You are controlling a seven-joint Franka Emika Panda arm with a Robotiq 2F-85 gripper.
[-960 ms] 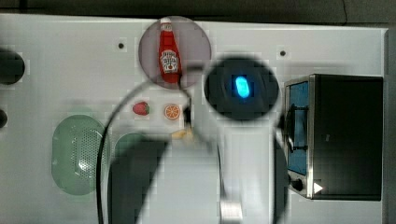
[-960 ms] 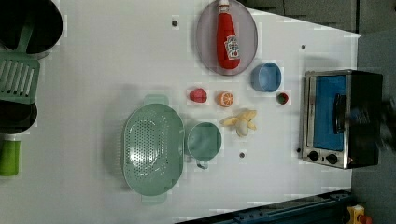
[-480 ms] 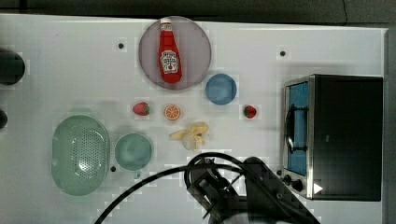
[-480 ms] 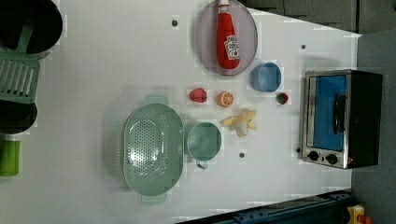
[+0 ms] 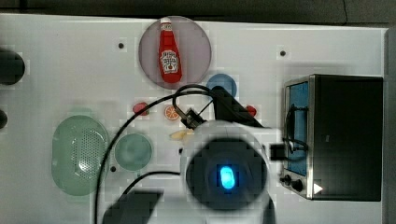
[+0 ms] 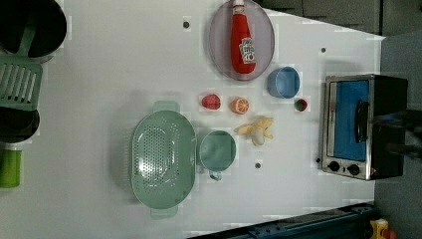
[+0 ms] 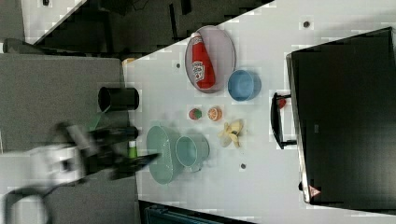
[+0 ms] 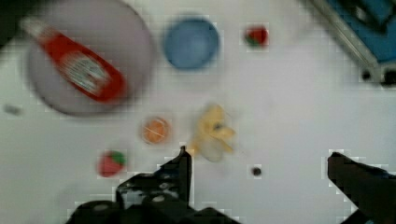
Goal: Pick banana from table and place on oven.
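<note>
The pincer point(image 8: 259, 163) hangs open (fingers point(image 8: 183, 168) spread wide), pointing down, holding nothing.

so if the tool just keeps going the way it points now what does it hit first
Most likely the banana, or the bare table right beside it. The open tool points down with the banana just ahead of its fingers; depth is unclear.

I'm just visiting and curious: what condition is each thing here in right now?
banana: lying on the table, not held
oven: door closed, top bare
gripper: fingers open, empty
ketchup bottle: lying flat on the plate
blue bowl: upright, empty
colander: upright, empty
</note>
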